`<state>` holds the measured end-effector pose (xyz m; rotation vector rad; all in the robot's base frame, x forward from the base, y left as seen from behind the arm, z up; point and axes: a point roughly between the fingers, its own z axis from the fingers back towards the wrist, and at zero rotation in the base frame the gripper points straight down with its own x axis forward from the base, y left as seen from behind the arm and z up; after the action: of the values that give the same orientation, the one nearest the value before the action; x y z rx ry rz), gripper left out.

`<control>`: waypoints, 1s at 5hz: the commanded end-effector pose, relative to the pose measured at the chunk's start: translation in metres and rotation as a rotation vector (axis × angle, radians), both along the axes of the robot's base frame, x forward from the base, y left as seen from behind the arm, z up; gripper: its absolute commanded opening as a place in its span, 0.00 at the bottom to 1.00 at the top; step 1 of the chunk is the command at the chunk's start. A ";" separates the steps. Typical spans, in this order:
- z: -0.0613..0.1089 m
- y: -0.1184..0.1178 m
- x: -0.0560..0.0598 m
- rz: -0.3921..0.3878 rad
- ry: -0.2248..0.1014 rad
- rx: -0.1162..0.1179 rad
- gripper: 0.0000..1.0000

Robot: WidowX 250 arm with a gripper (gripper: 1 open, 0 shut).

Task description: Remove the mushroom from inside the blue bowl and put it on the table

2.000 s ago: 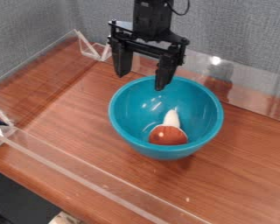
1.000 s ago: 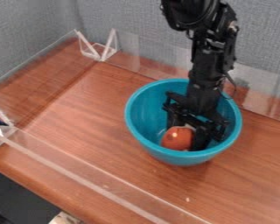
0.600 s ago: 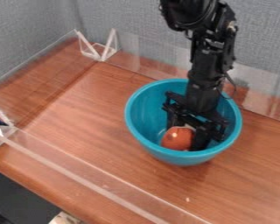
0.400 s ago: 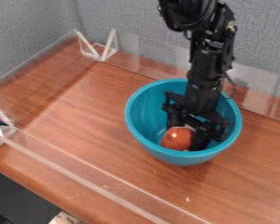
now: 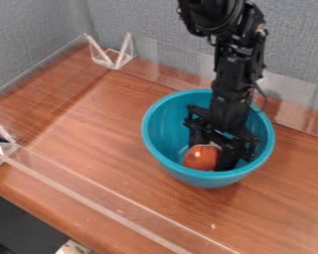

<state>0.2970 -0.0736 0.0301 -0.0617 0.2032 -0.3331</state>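
Observation:
The blue bowl stands on the wood-grain table, right of centre. My black gripper reaches steeply down into the bowl. Its fingers sit low near the bottom, closed in on the mushroom. The orange-brown cap shows just in front of the fingers. The cream stem is hidden behind the gripper. The mushroom rests at the bowl's bottom.
Low clear acrylic walls edge the table at the front and back. A clear acrylic brace sits at the far left corner. A dark blue object pokes in at the left edge. Bare wood lies left of the bowl.
Two seconds ago the gripper hung open above the bowl's far rim. It has come down into the bowl around the mushroom and has held still over the last second.

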 end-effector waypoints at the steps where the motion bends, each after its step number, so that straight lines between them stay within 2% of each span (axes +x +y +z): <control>1: 0.017 0.001 0.002 -0.001 -0.044 -0.020 0.00; 5: 0.026 0.003 -0.005 -0.002 -0.035 -0.039 0.00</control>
<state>0.2859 -0.0725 0.0331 -0.0881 0.2345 -0.3342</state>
